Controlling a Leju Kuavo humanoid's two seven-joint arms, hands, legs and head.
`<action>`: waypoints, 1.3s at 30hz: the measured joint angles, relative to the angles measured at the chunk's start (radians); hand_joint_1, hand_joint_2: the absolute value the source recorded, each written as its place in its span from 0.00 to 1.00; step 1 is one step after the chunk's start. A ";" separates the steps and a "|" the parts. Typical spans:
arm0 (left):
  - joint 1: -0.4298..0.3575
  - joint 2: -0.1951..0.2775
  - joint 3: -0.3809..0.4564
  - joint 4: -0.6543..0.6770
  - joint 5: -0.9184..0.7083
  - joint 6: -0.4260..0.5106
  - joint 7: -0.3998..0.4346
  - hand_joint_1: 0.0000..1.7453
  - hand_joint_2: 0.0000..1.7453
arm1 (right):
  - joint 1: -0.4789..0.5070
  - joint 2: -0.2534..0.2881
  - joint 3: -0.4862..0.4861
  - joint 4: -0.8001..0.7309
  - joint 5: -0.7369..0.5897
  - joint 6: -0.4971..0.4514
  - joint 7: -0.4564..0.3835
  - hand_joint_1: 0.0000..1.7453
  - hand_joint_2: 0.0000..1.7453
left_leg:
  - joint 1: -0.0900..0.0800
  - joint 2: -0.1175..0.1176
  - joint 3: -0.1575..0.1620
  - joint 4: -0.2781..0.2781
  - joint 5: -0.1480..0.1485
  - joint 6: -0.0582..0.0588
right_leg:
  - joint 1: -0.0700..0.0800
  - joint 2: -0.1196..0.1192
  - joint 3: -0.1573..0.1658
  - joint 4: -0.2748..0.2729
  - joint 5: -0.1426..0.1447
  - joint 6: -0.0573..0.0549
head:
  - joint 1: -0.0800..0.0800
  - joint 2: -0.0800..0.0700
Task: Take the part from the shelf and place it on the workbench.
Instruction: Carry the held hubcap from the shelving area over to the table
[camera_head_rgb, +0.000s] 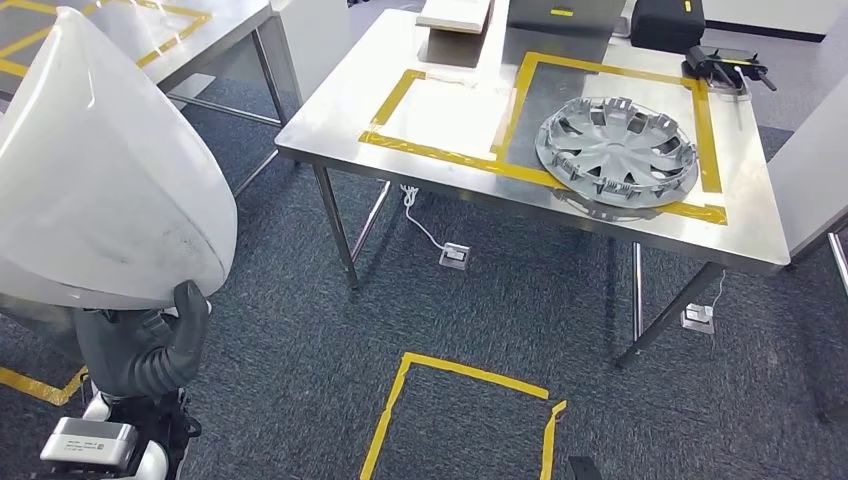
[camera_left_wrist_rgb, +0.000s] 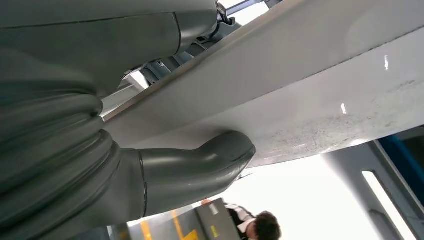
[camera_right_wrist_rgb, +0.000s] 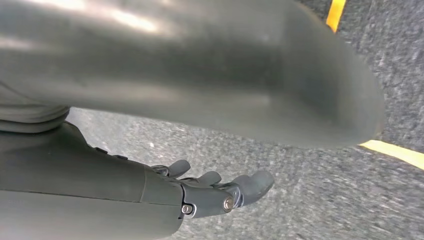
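Up close against the head camera, a large white moulded part (camera_head_rgb: 100, 160), smooth, rounded and tapering to a point at its top, is cut off by the picture's left edge, so its full shape cannot be made out. Its surface shows faint grey scuffing in the left wrist view. The robot's left hand (camera_head_rgb: 165, 345) grips it from beneath, the thick grey thumb (camera_left_wrist_rgb: 200, 165) pressed flat on the white underside; the other fingers are hidden behind the part. The right hand (camera_right_wrist_rgb: 210, 192) hangs over grey carpet (camera_right_wrist_rgb: 300, 200) with its dark fingers apart and lightly curled, holding nothing. Ahead stands the steel workbench (camera_head_rgb: 340, 110), marked in yellow tape (camera_head_rgb: 445, 155), with a silver wheel cover (camera_head_rgb: 617, 150) lying inside one taped box. A person (camera_left_wrist_rgb: 260, 227) appears blurred and partly cut off behind the thumb.
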 joint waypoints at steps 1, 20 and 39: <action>-0.002 -0.001 0.000 0.001 0.002 -0.005 0.003 1.00 1.00 | -0.001 0.000 -0.002 0.000 -0.005 -0.002 0.002 0.00 0.00 | -0.001 0.004 0.003 0.000 -0.002 0.009 | 0.000 0.002 0.001 0.001 -0.001 0.005 | 0.001 0.000; -0.049 -0.018 -0.011 0.060 0.024 -0.027 0.004 1.00 1.00 | 0.011 0.004 -0.080 0.000 -0.115 -0.051 -0.054 0.00 0.00 | -0.011 0.062 0.089 0.089 -0.102 0.000 | 0.012 -0.041 -0.069 0.003 0.066 -0.039 | 0.000 0.000; -0.060 -0.017 -0.011 0.086 0.012 -0.024 0.017 1.00 1.00 | 0.005 0.029 -0.198 0.001 -0.202 -0.055 -0.069 0.00 0.00 | 0.001 0.047 0.067 -0.013 -0.034 0.037 | 0.001 -0.017 -0.192 0.285 -0.090 0.028 | 0.007 0.000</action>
